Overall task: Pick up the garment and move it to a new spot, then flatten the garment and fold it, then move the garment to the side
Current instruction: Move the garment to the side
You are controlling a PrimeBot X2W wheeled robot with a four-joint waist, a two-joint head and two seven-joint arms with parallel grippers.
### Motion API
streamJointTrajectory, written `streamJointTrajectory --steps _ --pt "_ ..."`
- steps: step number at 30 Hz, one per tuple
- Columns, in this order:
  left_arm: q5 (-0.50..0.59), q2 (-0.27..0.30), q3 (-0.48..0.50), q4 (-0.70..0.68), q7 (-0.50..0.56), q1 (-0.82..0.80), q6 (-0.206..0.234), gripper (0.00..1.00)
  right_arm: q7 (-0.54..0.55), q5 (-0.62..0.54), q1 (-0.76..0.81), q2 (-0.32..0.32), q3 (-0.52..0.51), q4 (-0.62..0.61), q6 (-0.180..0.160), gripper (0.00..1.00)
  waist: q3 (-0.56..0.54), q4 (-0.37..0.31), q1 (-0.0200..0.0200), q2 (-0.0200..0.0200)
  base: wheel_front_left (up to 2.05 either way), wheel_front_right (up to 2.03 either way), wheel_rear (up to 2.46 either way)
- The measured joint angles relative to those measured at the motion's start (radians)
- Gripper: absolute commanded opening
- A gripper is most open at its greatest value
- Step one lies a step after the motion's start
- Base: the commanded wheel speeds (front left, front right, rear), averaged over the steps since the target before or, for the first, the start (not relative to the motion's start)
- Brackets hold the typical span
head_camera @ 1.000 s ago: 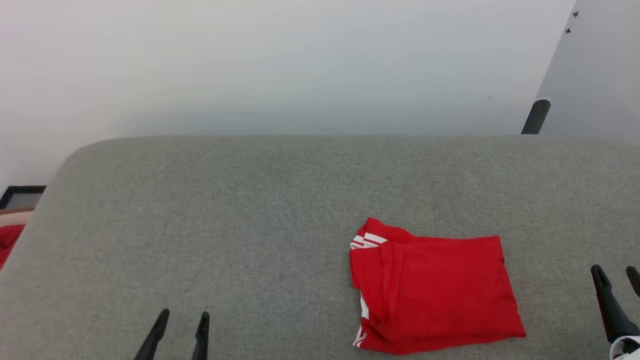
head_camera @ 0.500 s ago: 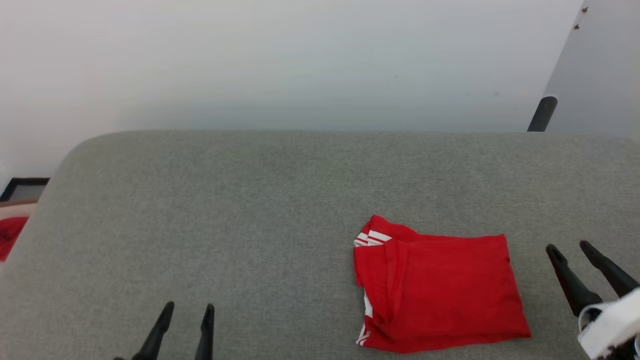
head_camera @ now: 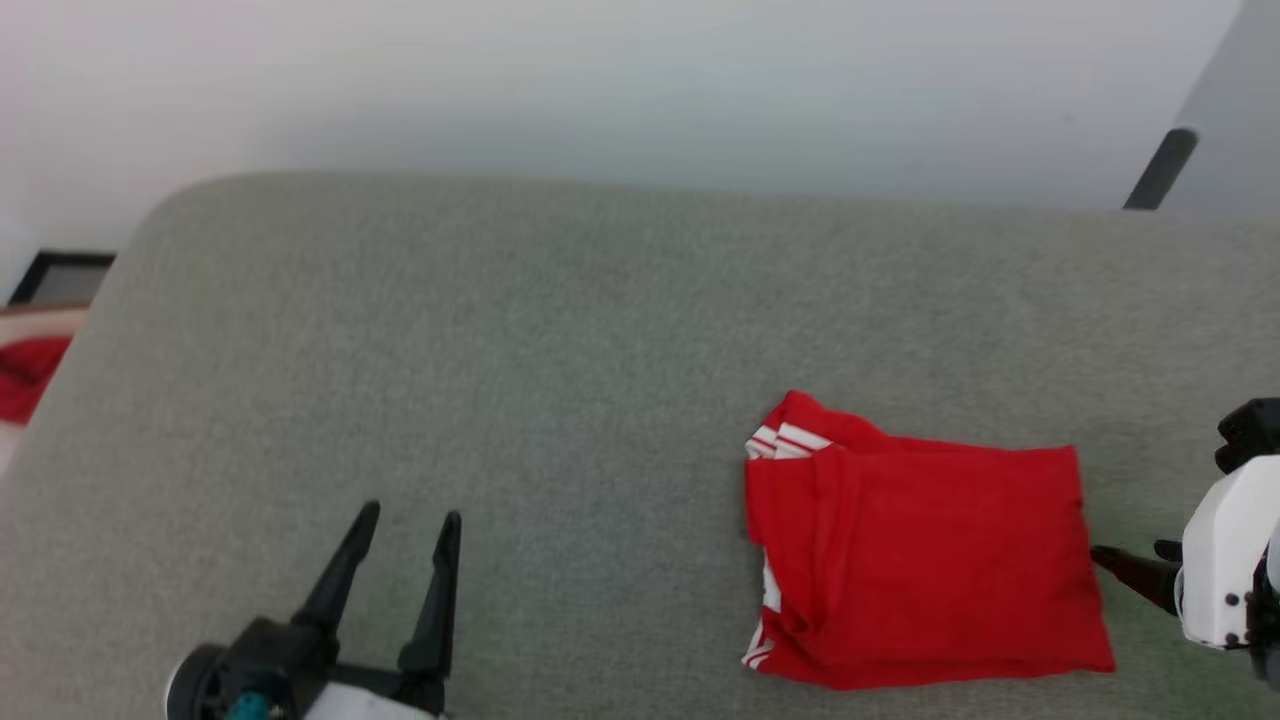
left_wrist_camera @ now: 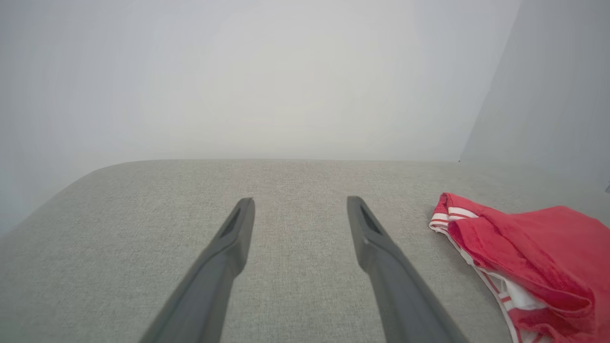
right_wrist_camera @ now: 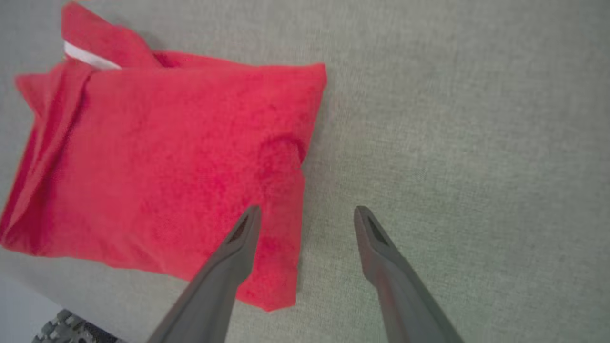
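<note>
The garment (head_camera: 920, 570) lies on the right part of a wide grey cushion (head_camera: 500, 330), folded into a flat packet of nearly rectangular shape. Its top layer is smooth red jersey with a soft, slightly fuzzy look and only a few shallow creases. At the left side of the packet the folded layers are open to see. There a band of white and red stripes comes out at the far corner, and some more white cloth shows along the near left edge. The cushion is covered with a fine woven cloth of matte grey, and its far left corner is rounded. Behind it stands a plain pale wall (head_camera: 600, 80). The right gripper (right_wrist_camera: 307, 207) is at the right edge of the garment with its two long dark fingers spread well apart and holding nothing. In the right wrist view one finger is seen over the red cloth near the edge and the other over the bare grey cloth; I cannot tell if they touch. The left gripper (head_camera: 411, 510) is over the bare cushion, well apart from the garment on its left, and its tapered, smooth fingers are also spread wide with nothing between them.
</note>
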Motion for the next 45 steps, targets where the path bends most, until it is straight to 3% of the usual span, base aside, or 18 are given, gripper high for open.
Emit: streamJointTrajectory --steps 6,16,17,18,24,29,45 --pt "-0.003 0.002 -0.012 0.013 0.0 -0.071 -0.001 1.0 0.14 0.022 -0.034 0.013 0.003 0.011 0.0 1.0 0.071 0.027 0.0 0.0 0.0 0.0 0.0" --pt "-0.012 -0.002 -0.054 0.047 0.0 -0.149 -0.001 1.0 0.17 -0.023 -0.051 0.029 -0.023 0.049 0.0 1.0 0.159 0.072 0.0 0.0 0.0 0.0 0.0" --pt "-0.014 -0.002 -0.058 0.049 0.0 -0.153 -0.001 1.0 0.167 -0.023 -0.051 0.028 -0.022 0.044 0.0 0.46 0.163 0.075 0.0 0.0 0.0 0.0 0.0" --pt "-0.019 -0.002 -0.062 0.053 0.0 -0.156 -0.001 1.0 0.147 -0.023 -0.051 0.029 -0.024 0.04 0.0 0.01 0.167 0.078 0.0 0.0 0.0 0.0 0.0" --pt "-0.027 0.019 -0.08 0.094 0.0 -0.162 -0.002 1.0 0.036 -0.003 -0.048 0.057 -0.024 0.034 0.0 0.0 0.158 0.066 0.0 0.0 0.0 0.0 0.0" --pt "-0.035 0.034 -0.077 0.104 0.0 -0.171 -0.001 1.0 -0.04 0.039 -0.029 0.043 -0.037 0.018 0.001 0.0 0.143 0.029 0.0 0.0 0.0 0.0 0.0" --pt "0.009 0.104 -0.174 0.031 0.0 -0.325 -0.001 1.0 -0.203 0.079 0.024 -0.017 -0.26 0.046 0.0 0.0 0.148 -0.162 0.0 0.0 0.0 0.0 0.0"
